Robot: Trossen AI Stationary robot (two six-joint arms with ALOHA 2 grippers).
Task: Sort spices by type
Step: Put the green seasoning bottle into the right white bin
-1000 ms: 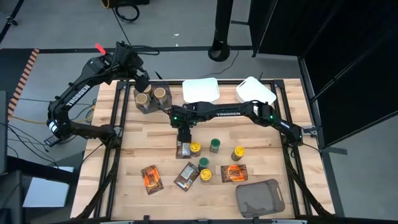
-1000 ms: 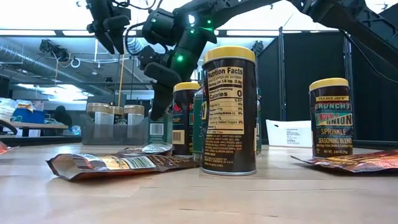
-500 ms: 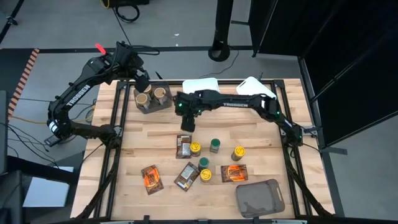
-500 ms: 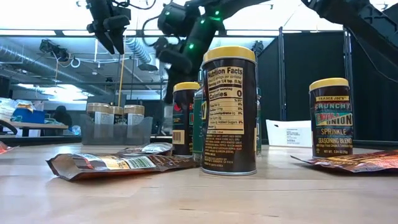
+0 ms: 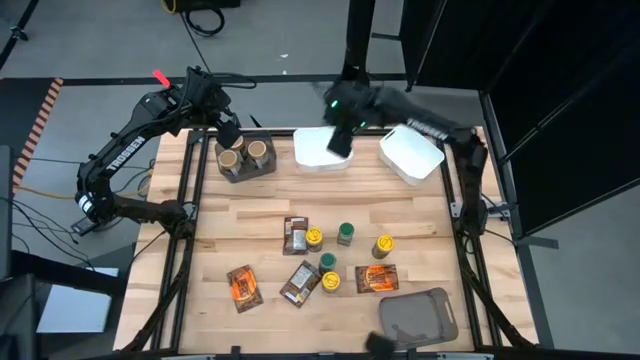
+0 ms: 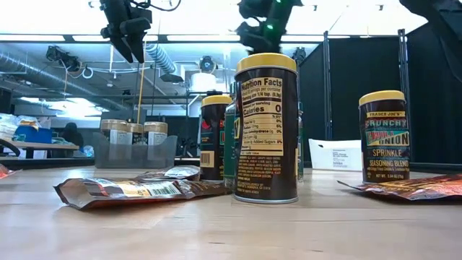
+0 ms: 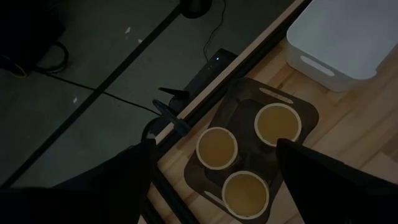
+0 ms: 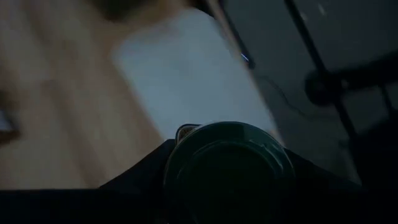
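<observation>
we judge the sort to be under way, with most of it left. one type looks finished: three tan-lidded jars point(image 7: 217, 148) stand together in the dark bin point(image 5: 262, 168) at the far left of the worktop point(image 5: 240, 220). the left hand point(image 5: 228, 130) hovers high above that bin, fingers apart and holding nothing.

the right hand point(image 5: 340, 138) is clamped on a green-lidded jar point(image 8: 228, 168) and hangs over the nearer of the two white trays point(image 5: 318, 158). we take one of them to be where the green jars go. the jar is not yet set down, and we can see nothing lying in either tray.

the rest waits in the middle of the worktop, mixed together. our count there:
- two green-lidded jars point(image 5: 345, 234)
- three yellow-lidded jars point(image 5: 383, 245)
- two brown packets point(image 5: 300, 283)
- two orange packets point(image 5: 376, 277)

with the held jar that makes three green, so thirteen spices in all: three sorted, one in the air, nine to go. a grey bin point(image 5: 418, 316) sits at the near right with nothing in it that we can make out.
</observation>
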